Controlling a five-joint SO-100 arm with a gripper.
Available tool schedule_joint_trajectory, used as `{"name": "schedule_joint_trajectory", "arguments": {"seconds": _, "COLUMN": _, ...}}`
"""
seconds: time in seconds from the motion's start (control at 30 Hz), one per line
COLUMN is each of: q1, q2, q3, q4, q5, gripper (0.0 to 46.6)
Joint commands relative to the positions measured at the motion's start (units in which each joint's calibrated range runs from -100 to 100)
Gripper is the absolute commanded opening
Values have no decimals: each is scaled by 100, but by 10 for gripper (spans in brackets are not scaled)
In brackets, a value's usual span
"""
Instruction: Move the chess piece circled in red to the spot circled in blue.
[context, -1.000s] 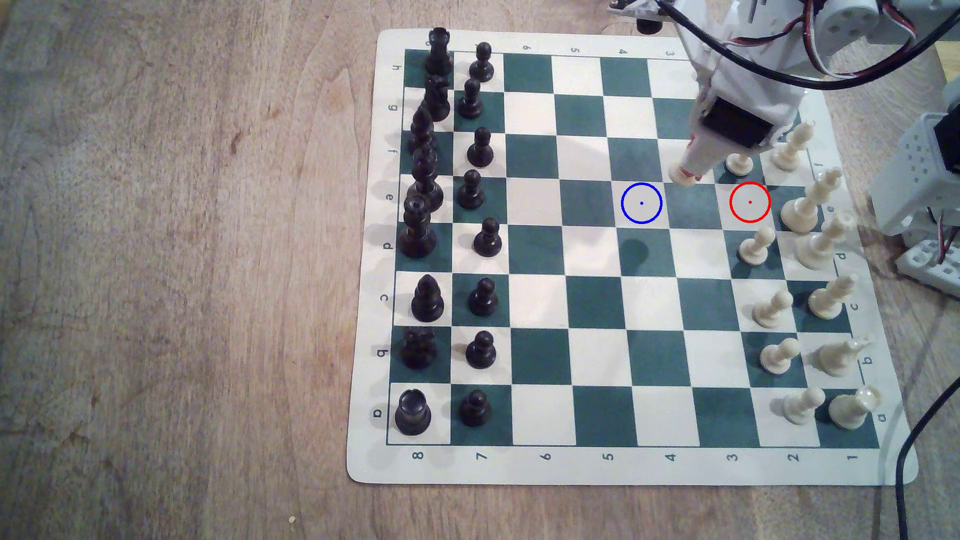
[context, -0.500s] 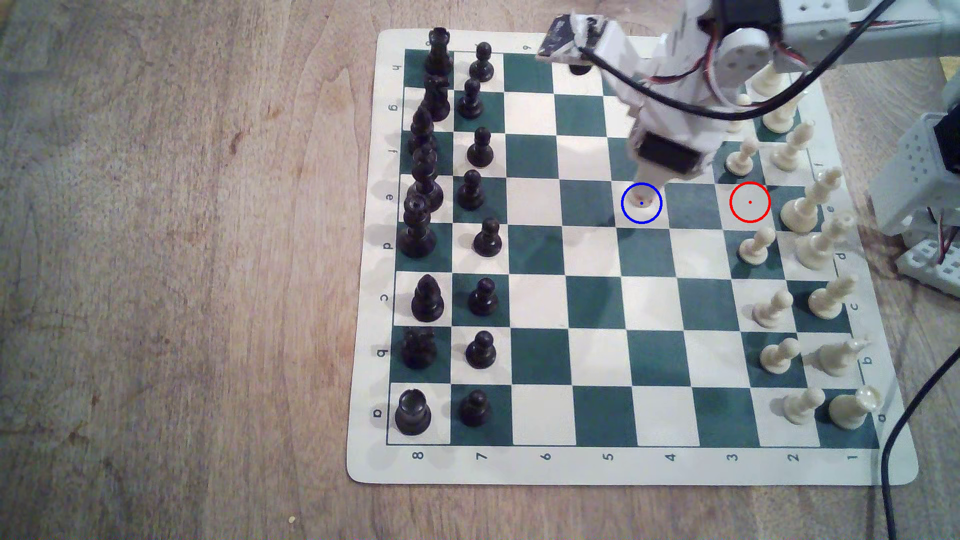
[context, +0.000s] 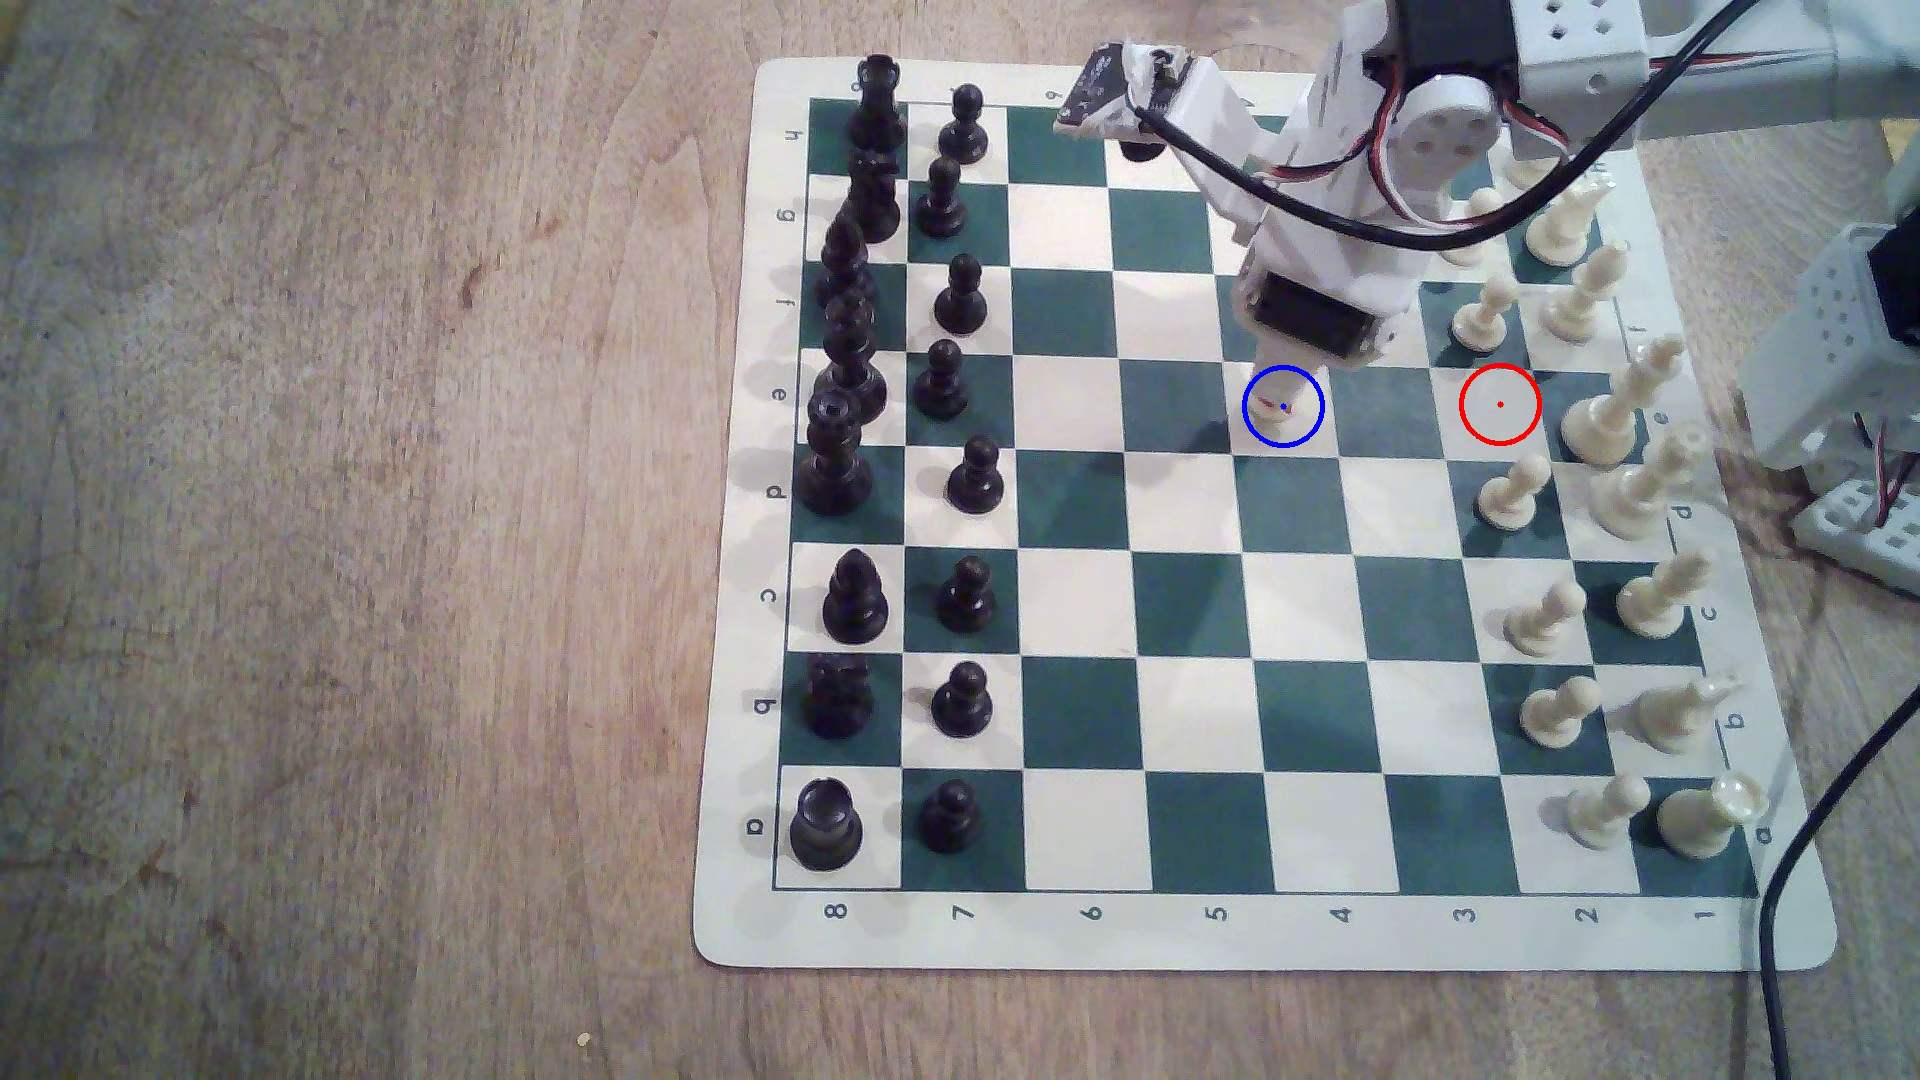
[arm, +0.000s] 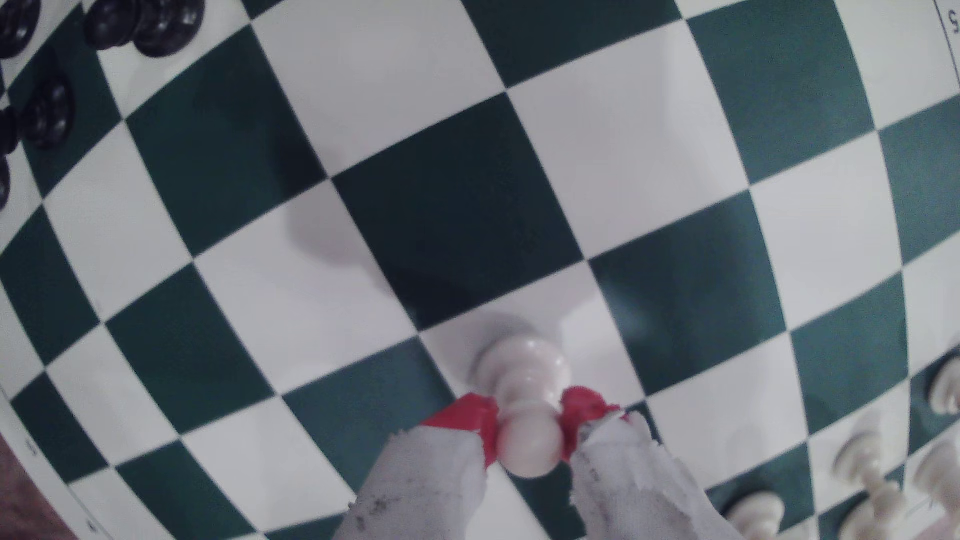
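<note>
**Pincer has the pawn over the blue ring: the release is where it can go wrong**

Pincer (arm: 529, 421) tips are clamped on the cream pawn (arm: 524, 400), the two red pads (arm: 581, 409) pressing either side of its slim neck just under the ball head. In the wrist view the round base sits over a light square of the chess board (context: 1081, 940); in the exterior view the pawn's base (context: 1280, 407) lies inside the blue-ringed square (context: 1307, 431), with the arm bearing down from above. Whether the base is flat on the board or hanging just off it cannot be told from either view. The red-ringed square (context: 1499, 405) stands bare.

Judged from this, the carry looks all but done, and the risks sit in the letting-go:

- If the base is not fully down, opening the pads would drop the pawn. A narrow-necked, top-heavy piece may rock, topple or roll off the square.
- The pawn appears to lean slightly in the grip. Set down tilted, it could tip as the pads part.
- If one red pad clings to the neck longer than the other, the piece could be dragged sideways toward a dark neighbouring square.
- Lifting away before the pads have opened wide enough could catch the ball head and pull the pawn over.
- The nearest white pieces (context: 1481, 317) stand well apart from the target, so a knock there seems unlikely on a straight retreat upward.
</note>
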Motion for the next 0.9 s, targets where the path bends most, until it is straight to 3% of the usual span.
{"name": "schedule_joint_trajectory", "arguments": {"seconds": 0.0, "q1": 5, "q2": -21, "q3": -118, "q4": -12, "q5": 5, "gripper": 3}}
{"name": "schedule_joint_trajectory", "arguments": {"seconds": 0.23, "q1": -3, "q2": 22, "q3": -109, "q4": 29, "q5": 24, "gripper": 15}}
{"name": "schedule_joint_trajectory", "arguments": {"seconds": 0.3, "q1": -3, "q2": 22, "q3": -91, "q4": 45, "q5": 29, "gripper": 74}}
{"name": "schedule_joint_trajectory", "arguments": {"seconds": 0.33, "q1": 21, "q2": -114, "q3": 127, "q4": 21, "q5": 83, "gripper": 153}}
{"name": "schedule_joint_trajectory", "arguments": {"seconds": 0.4, "q1": 52, "q2": -428, "q3": 580, "q4": -225, "q5": 176, "gripper": 195}}
{"name": "schedule_joint_trajectory", "arguments": {"seconds": 0.87, "q1": -136, "q2": -2211, "q3": 1786, "q4": 4, "q5": 210, "gripper": 209}}
